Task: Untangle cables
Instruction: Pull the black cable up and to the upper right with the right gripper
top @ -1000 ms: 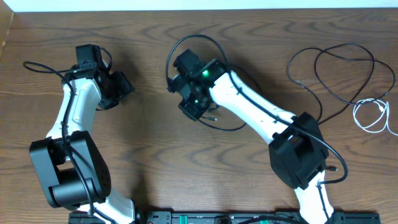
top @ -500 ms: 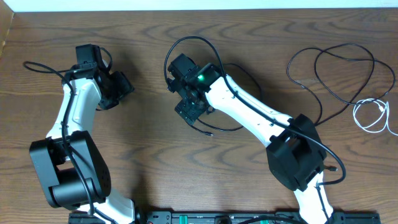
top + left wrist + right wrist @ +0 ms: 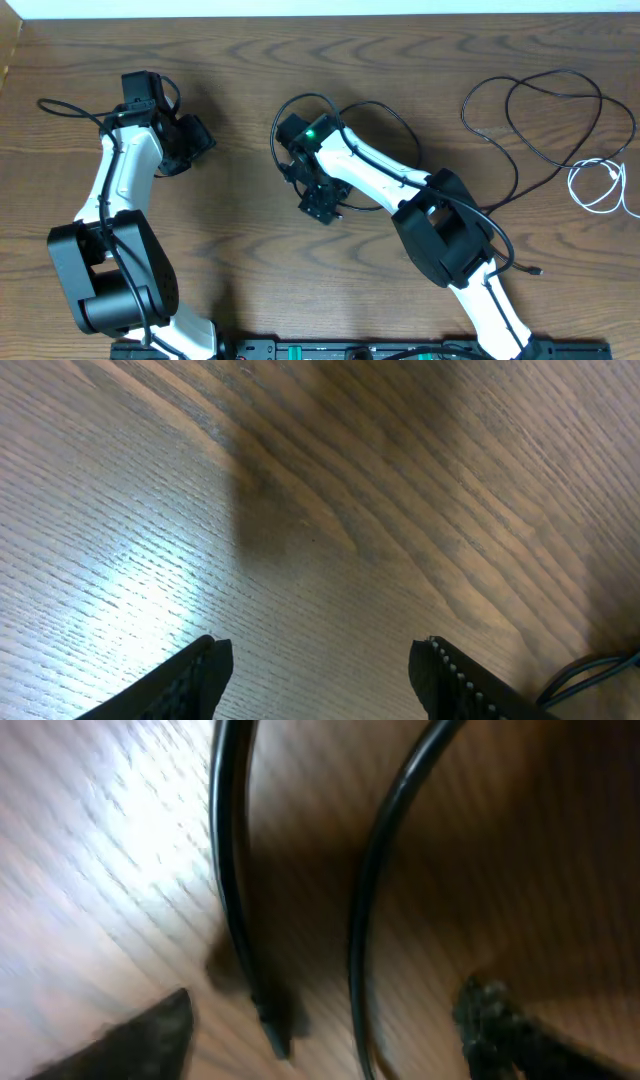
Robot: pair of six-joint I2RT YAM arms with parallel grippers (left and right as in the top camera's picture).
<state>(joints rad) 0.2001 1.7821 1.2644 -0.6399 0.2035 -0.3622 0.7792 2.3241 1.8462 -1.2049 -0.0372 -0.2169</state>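
The right gripper is moving down with jaws open above a black cable looped on the bench (its plug end lies ungrasped). The left gripper is spread, empty. A second black cable and a white cable are seen far right.

White arms w/ blk joints

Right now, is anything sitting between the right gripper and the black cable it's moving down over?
Nothing visible does. The right gripper is open, and in the right wrist view two strands of the black cable lie on the table directly under it, with no other thing in between.
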